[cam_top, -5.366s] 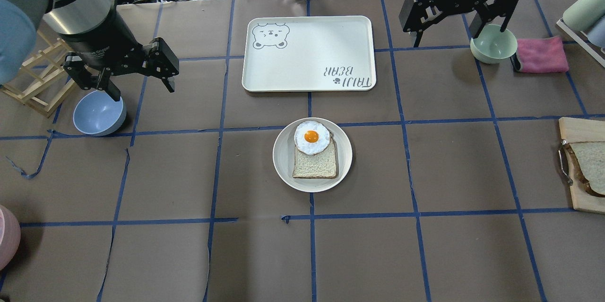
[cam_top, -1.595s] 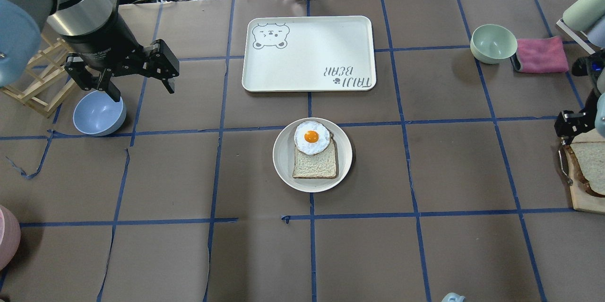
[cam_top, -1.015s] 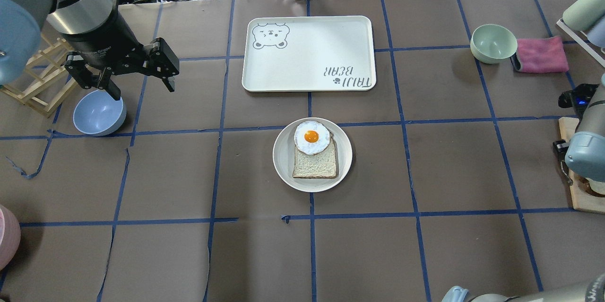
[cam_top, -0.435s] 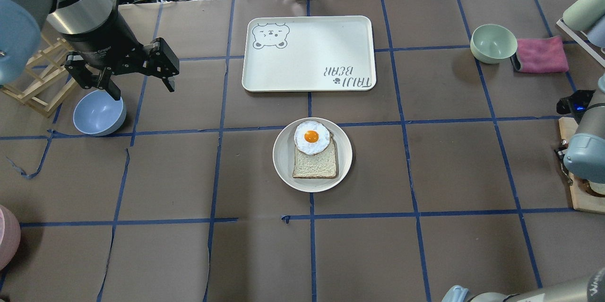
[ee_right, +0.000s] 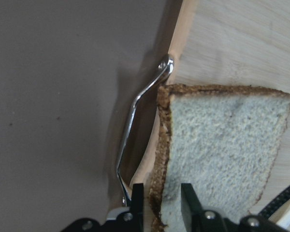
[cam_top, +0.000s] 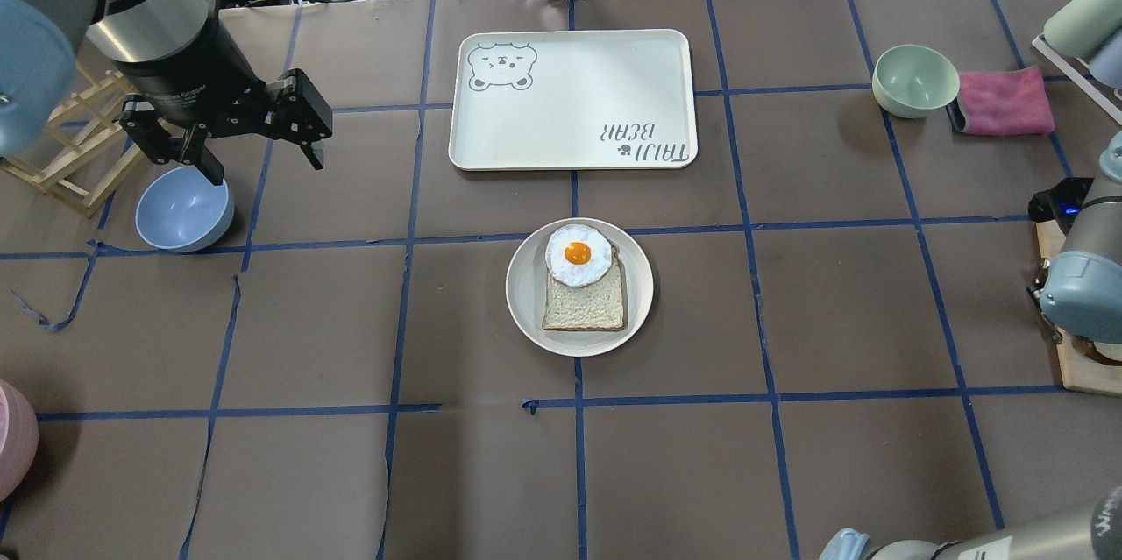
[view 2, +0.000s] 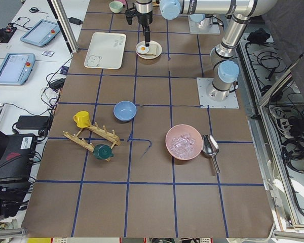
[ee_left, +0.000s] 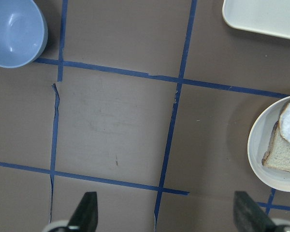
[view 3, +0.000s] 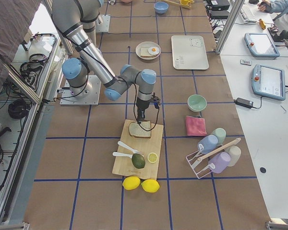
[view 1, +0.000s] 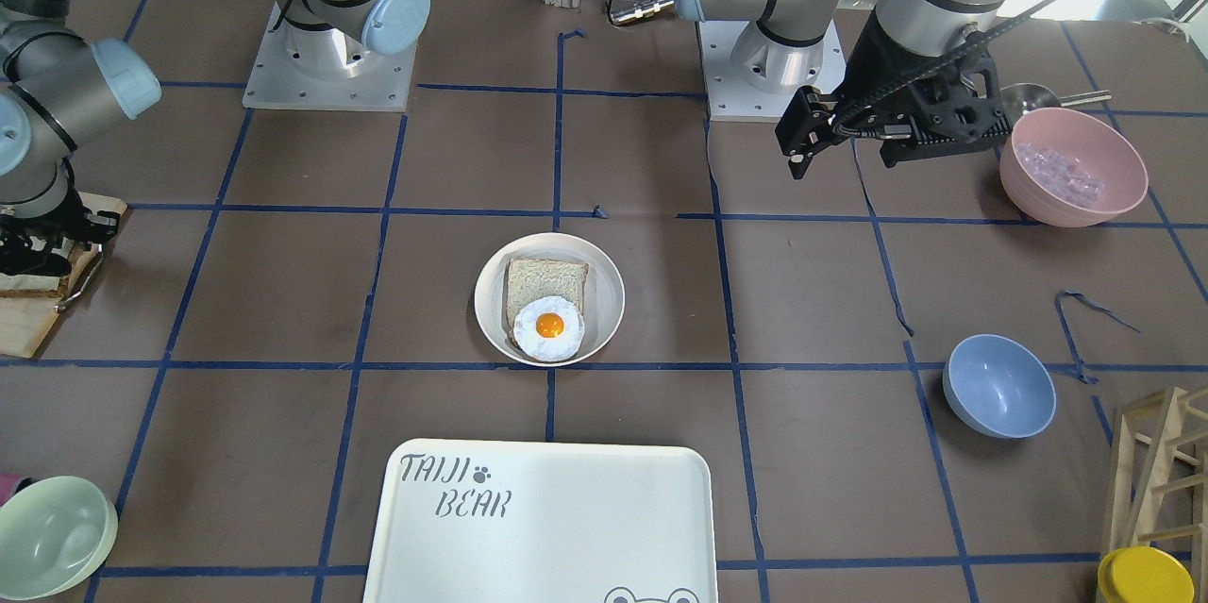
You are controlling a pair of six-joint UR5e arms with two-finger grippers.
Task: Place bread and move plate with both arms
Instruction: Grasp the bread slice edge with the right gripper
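Papered table (cam_top: 833,306) carries plate (cam_top: 524,288), tray (cam_top: 570,95), cutting board (view 3: 154,139).

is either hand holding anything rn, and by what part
Left hand: open, empty. Right hand straddles the crust edge of the bread; whether it is clamped cannot be told.

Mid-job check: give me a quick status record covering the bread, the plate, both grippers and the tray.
bread: lying flat on the wooden cutting board, not yet lifted
right gripper: straddling the bread's crust edge with a narrow gap; cannot tell whether it is clamped
left gripper: open, holding nothing, raised over the table near the blue bowl
plate: at table centre, carrying a paler slice with a fried egg on top
tray: beyond the plate, apart from it
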